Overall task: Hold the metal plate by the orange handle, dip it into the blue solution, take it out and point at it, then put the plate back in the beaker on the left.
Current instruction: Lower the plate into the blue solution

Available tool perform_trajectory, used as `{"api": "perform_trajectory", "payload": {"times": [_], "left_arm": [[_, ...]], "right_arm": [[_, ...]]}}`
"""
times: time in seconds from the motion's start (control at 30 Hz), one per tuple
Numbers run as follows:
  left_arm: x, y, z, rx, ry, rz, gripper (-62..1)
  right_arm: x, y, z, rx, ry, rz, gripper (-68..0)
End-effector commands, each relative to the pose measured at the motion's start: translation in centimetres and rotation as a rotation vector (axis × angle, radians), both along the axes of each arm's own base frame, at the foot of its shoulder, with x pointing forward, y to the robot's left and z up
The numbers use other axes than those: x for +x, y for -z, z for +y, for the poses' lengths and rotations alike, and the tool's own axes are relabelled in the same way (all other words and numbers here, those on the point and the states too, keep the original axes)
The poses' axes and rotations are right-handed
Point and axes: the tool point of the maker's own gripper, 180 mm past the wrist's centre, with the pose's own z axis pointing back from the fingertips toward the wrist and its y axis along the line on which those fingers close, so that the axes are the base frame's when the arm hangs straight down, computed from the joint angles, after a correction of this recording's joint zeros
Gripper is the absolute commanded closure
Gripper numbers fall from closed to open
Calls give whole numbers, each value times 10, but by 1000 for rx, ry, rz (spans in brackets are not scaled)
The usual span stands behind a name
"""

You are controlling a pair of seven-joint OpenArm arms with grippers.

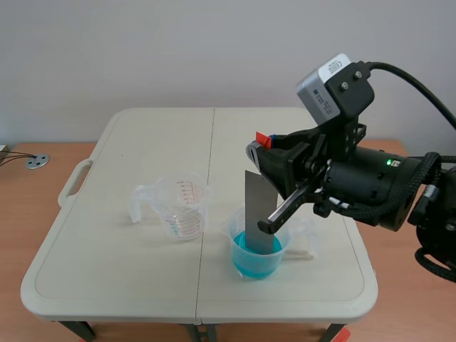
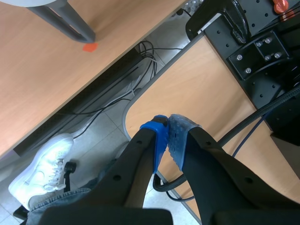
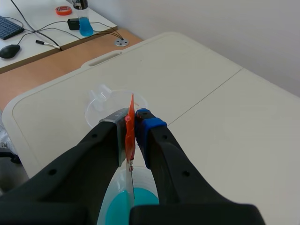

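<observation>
My right gripper [image 1: 265, 142] comes in from the right and is shut on the orange handle [image 1: 263, 136] of the metal plate [image 1: 258, 206]. The plate hangs upright with its lower end in the blue solution [image 1: 256, 255] of the clear beaker [image 1: 235, 231] near the table's front. In the right wrist view the orange handle [image 3: 131, 136] is pinched between the fingers of my right gripper [image 3: 135, 123], with the blue solution [image 3: 117, 211] under it. The empty measuring beaker [image 1: 184, 206] stands to the left, ahead of the gripper [image 3: 110, 103]. My left gripper [image 2: 168, 136] is shut on nothing, off the table, over the floor.
The white folding table [image 1: 107, 235] has a carry handle [image 1: 73, 182] on its left edge. A silver disc [image 1: 37, 161] lies on the wooden desk behind. In the left wrist view there are cables, a white shoe [image 2: 44, 164] and desk edges.
</observation>
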Motion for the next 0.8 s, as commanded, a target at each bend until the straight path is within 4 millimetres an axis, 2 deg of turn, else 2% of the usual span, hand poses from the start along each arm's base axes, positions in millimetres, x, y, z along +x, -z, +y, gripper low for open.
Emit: {"api": "perform_trajectory", "payload": {"times": [0.0,0.77], "left_arm": [[4,-4,-7,-23,15,-14,-32],[4,-4,-6,-21,15,-12,-32]], "right_arm": [[1,-8,2,35,-17,-19,-15],[-2,27,-3,15,-26,68,-15]]}}
